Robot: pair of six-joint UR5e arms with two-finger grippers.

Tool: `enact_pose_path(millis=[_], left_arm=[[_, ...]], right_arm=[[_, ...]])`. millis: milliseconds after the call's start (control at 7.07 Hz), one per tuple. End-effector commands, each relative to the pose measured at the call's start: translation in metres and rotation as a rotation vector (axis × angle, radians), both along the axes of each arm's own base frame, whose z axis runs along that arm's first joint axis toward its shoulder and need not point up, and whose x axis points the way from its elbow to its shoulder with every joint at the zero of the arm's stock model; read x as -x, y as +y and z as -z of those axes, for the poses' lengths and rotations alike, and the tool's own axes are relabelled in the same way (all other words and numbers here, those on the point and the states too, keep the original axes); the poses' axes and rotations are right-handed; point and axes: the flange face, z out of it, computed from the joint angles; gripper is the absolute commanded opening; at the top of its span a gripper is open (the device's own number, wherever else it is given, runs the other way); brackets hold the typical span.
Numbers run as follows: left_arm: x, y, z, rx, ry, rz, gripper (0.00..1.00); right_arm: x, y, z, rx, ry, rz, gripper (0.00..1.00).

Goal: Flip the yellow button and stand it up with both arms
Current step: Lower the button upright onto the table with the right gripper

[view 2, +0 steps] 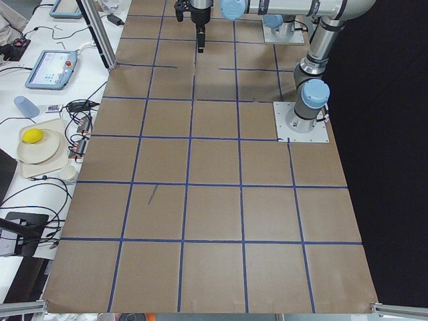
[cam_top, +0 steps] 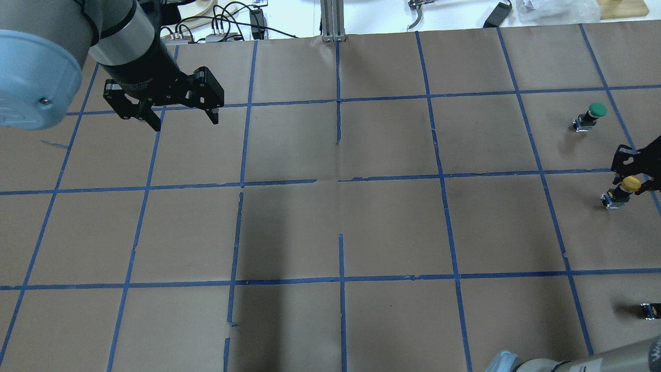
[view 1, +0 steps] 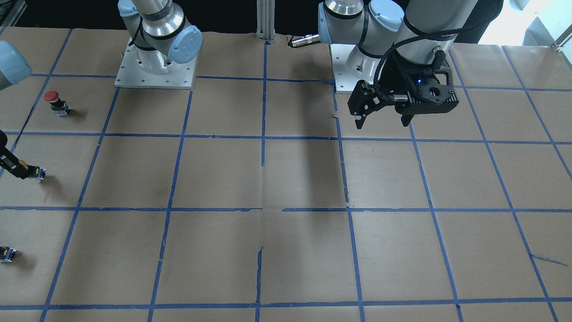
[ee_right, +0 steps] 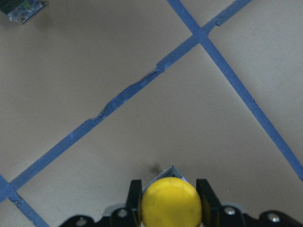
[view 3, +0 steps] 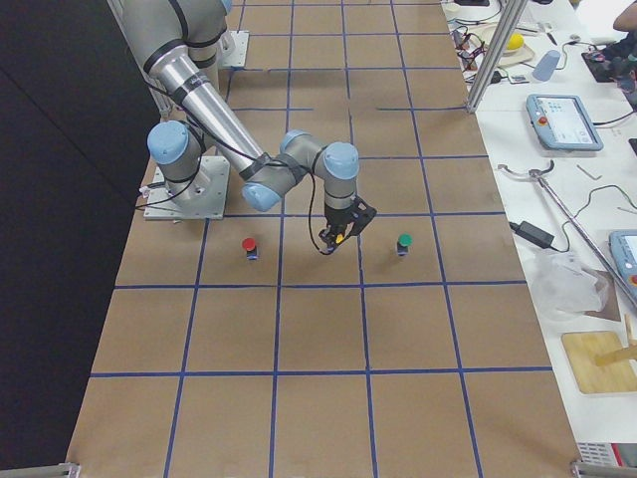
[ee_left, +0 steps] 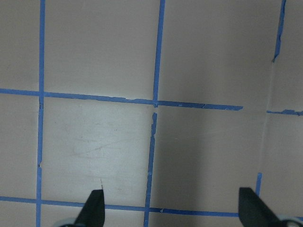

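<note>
The yellow button [ee_right: 170,208] sits between the fingers of my right gripper [ee_right: 169,197], which is shut on its yellow cap. In the overhead view the yellow button [cam_top: 623,189] hangs tilted at the table's right edge. Its grey base points down-left, close to the paper. My right gripper [cam_top: 633,176] reaches in from the right edge. The front-facing view shows the button [view 1: 32,171] at the far left. My left gripper [cam_top: 175,118] is open, empty and high above the far left part of the table. It also shows in the left wrist view [ee_left: 173,208] and the front-facing view [view 1: 384,121].
A green-capped button [cam_top: 591,115] stands beyond the yellow one. A red-capped button [view 1: 56,102] stands nearer the robot. Its black-grey base shows at the right edge. The arm bases [view 1: 154,67] stand on the robot's side. Brown paper with a blue tape grid covers the table.
</note>
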Motion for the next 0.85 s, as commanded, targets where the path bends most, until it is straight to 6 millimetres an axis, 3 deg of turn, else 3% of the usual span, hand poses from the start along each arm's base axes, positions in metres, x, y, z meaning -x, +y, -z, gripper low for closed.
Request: enact_pose_path(millis=[0,425,708], left_arm=[[0.0,0.0,-0.001,0.002,0.0,0.0,1.0],[0.0,0.0,-0.001,0.002,0.0,0.0,1.0],[0.0,0.0,-0.001,0.002,0.0,0.0,1.0]], right_arm=[[-0.001,0.0,0.003,-0.003,-0.006,0.003,0.67],[-0.001,0.001,0.003,-0.011,-0.009,-0.003,0.79],[-0.004,0.002,-0.015,0.007,0.006,-0.047,0.97]])
